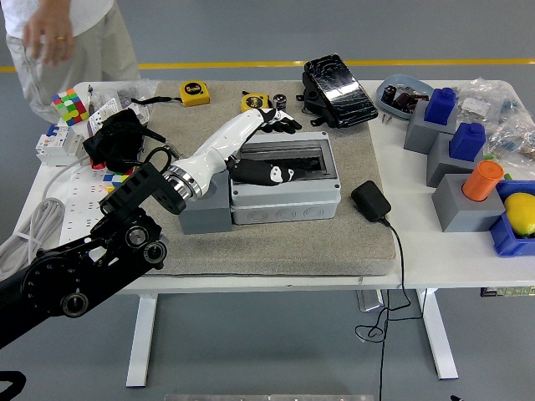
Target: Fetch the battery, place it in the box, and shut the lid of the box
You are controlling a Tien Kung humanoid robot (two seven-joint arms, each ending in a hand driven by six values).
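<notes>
My left hand [266, 134] reaches across the box [284, 190] from the left. Its fingers [282, 124] lie stretched out past the far rim, holding nothing, and the thumb [266, 174] hovers above the lid [284, 157]. The lid lies flat with its dark window facing up, and I judge it closed. The open, flat posture suits pressing down more than gripping.

I cannot see the battery. My hand over the window hides whether it is inside the box.

The box sits mid-mat [334, 234] with its long side toward me, which puts the lid within the left arm's reach. A grey block [205, 213] touches the box's left end, directly under my forearm.

My right arm is not in view.

A person [58, 42] stands at the far left corner, with one hand [48, 38] raised well clear of the table.

Judgement: the task is at or near its end. If the latch is not seated, one firm press on the lid should finish it.

Risk: when I withdraw, the fingertips could catch the small clutter [280, 102] just behind the box.
</notes>
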